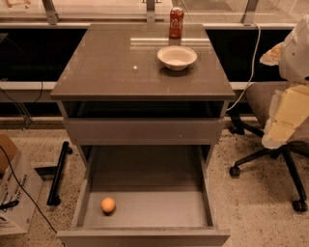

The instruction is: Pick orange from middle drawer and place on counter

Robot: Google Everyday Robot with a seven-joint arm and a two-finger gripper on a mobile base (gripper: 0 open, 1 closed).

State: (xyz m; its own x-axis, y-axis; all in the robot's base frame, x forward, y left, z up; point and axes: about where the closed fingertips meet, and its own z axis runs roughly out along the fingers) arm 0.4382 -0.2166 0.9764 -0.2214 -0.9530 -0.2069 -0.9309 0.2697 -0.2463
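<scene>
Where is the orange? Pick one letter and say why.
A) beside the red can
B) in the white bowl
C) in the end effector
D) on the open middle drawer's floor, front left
D: the orange lies on the floor of the open middle drawer, toward its front left; the end effector hangs at the right edge above the chair, apart from it.

A speckled terrazzo floor (251, 202) lies under dim, warm light. At right, a grey office chair (263, 99) stands on black castors, a white cable (254, 62) hanging behind it. At near left sits a cardboard box (13, 212), with a black bar (58, 171) on the floor beside it. Metal window frames (50, 11) line the far wall above dark panels (29, 53).
</scene>
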